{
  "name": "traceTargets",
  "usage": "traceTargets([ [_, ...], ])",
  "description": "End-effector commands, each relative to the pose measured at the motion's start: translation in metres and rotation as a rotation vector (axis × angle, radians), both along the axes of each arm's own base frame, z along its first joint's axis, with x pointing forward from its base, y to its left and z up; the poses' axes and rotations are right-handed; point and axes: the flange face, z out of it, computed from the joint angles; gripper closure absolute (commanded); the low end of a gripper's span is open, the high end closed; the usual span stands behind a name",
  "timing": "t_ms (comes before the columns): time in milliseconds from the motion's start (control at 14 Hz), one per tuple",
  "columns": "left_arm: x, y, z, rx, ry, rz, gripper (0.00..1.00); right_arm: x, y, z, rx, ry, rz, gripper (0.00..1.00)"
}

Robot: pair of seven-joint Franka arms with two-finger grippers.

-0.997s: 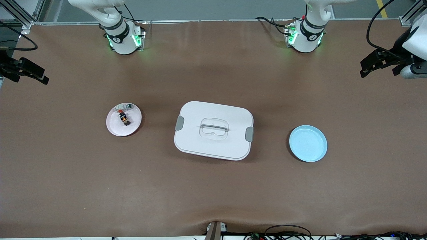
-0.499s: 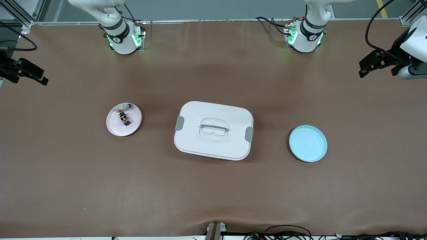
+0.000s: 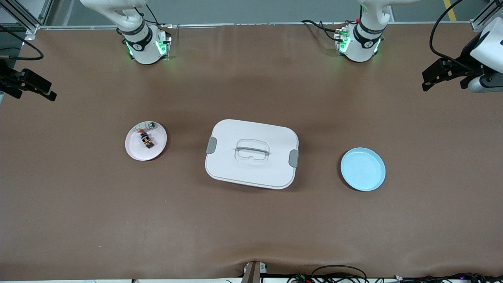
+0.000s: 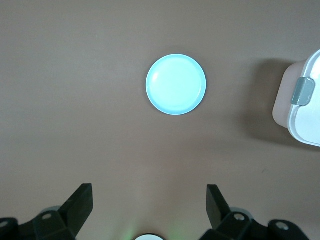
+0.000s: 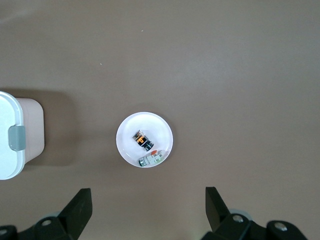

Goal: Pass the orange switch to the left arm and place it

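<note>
The orange switch point(image 3: 146, 140) point(image 5: 142, 140) lies on a pink plate point(image 3: 135, 149) point(image 5: 159, 131), next to a small clear part with a green bit point(image 3: 149, 126) point(image 5: 151, 159). The white box point(image 3: 251, 153) point(image 5: 12, 135) point(image 4: 300, 107) stands mid-table between that plate and a blue plate point(image 3: 362, 169) point(image 4: 176, 84). My right gripper point(image 3: 50, 89) point(image 5: 148, 196) hangs open high over the right arm's end of the table, holding nothing. My left gripper point(image 3: 426, 80) point(image 4: 150, 192) hangs open high over the left arm's end, also with nothing in it.
The two arm bases point(image 3: 143, 45) point(image 3: 359, 43) stand along the table's back edge. Cables point(image 3: 338, 273) lie at the front edge. Brown table surface point(image 3: 251, 228) surrounds the plates and box.
Both grippers have drifted very slightly at their ends of the table and stay open. Nothing on the table has moved.
</note>
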Motion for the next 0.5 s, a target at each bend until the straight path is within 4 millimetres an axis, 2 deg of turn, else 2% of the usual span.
traceTargets([
  [0, -0.0062, -0.0019, 0.0083, 0.003, -0.001, -0.004, 0.0, 0.0, -0.0021, 0.0027, 0.002, -0.01, -0.018, 0.0],
  [142, -0.0044, -0.0011, 0.0068, 0.003, 0.001, -0.003, 0.0, 0.0046, -0.0099, -0.002, 0.012, -0.006, -0.021, 0.0],
  [356, -0.0022, -0.0003, 0.0056, 0.002, -0.002, -0.003, 0.0, 0.0036, -0.0117, 0.0, 0.011, -0.003, -0.025, 0.0],
  [427, -0.0015, 0.0007, 0.0048, 0.003, -0.001, -0.001, 0.0, 0.0049, -0.0109, -0.0047, 0.011, 0.008, -0.024, 0.0],
])
